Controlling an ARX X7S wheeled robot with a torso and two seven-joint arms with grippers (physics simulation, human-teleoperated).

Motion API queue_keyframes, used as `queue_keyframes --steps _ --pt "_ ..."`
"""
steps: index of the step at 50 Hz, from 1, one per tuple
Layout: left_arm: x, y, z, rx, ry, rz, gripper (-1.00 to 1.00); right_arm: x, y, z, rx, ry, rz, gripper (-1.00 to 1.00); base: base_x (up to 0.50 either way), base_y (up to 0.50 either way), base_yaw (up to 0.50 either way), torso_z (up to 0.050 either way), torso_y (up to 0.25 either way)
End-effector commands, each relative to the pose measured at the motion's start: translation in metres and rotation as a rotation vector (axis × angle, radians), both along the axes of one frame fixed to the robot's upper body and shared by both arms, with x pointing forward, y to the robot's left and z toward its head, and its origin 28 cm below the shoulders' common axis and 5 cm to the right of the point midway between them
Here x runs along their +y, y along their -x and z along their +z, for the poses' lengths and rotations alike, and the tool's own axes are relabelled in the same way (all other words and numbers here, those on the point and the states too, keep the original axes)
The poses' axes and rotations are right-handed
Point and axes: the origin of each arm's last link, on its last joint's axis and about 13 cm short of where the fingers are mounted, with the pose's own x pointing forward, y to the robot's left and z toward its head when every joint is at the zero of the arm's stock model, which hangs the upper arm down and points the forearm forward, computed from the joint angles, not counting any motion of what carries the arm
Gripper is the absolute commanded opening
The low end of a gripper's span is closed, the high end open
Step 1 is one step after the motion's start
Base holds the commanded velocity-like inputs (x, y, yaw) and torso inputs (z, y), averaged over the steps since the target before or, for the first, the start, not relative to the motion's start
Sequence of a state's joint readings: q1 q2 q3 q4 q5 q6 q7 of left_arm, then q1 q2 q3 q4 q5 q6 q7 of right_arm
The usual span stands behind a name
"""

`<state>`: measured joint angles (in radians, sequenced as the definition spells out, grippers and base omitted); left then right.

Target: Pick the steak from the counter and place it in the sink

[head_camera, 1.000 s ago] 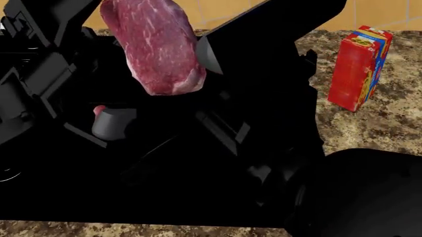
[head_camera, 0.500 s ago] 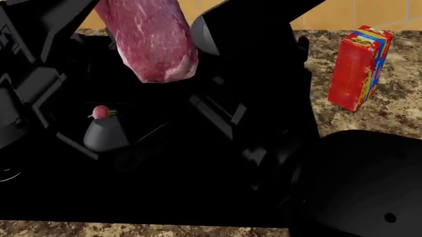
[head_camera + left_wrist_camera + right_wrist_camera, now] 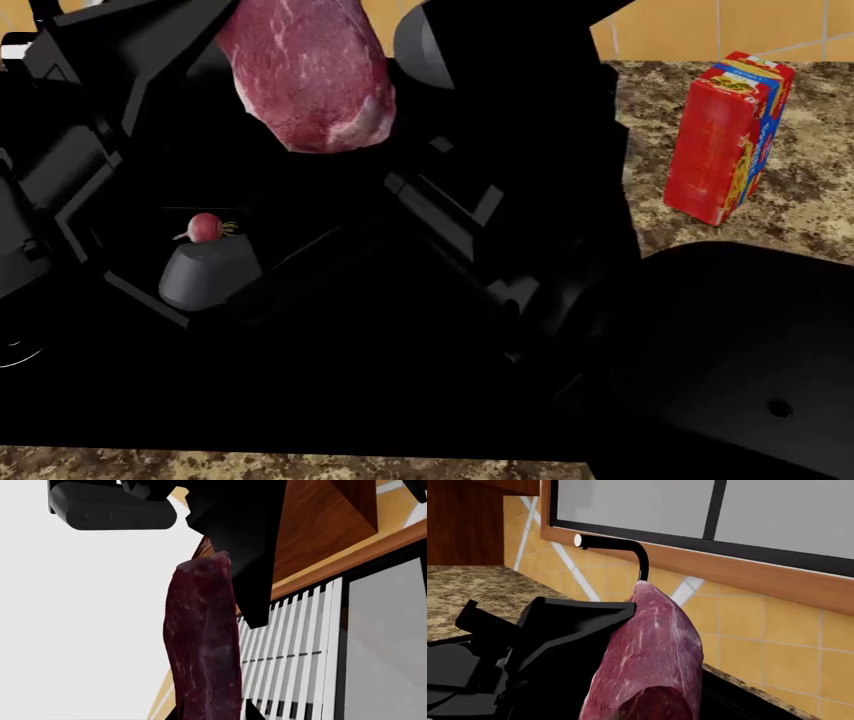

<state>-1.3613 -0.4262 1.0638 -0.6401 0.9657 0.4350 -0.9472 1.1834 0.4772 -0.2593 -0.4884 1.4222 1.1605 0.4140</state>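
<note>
Right end effector (image 3: 350,40) grips steak (image 3: 310,75), hanging above sink (image 3: 334,330); left end effector state unclear

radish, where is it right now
In the head view the radish lies low on the left, inside the black sink, well below the lifted steak and just above a grey gripper finger.

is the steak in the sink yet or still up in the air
Still in the air. The steak hangs on end above the black sink, touching nothing below, gripped from both sides; the radish lies under it.
</note>
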Motion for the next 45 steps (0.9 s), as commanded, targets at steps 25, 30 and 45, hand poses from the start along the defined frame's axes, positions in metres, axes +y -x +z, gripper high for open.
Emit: queue_keyframes --steps 25,30,45 --pt "0.005 0.001 -0.004 0.057 -0.001 0.033 -1.00 -0.042 0.057 0.004 -0.067 -0.070 -0.263 1.00 0.00 0.00 0.00 0.000 0.000" --pt "0.009 0.007 -0.003 0.080 0.013 0.050 -1.00 -0.051 0.068 0.003 -0.085 -0.090 -0.324 1.00 0.00 0.00 0.00 0.000 0.000" --pt "0.022 0.057 -0.006 0.349 0.112 0.170 -1.00 -0.066 0.066 -0.010 -0.105 -0.094 -0.461 1.00 0.00 0.00 0.00 0.000 0.000"
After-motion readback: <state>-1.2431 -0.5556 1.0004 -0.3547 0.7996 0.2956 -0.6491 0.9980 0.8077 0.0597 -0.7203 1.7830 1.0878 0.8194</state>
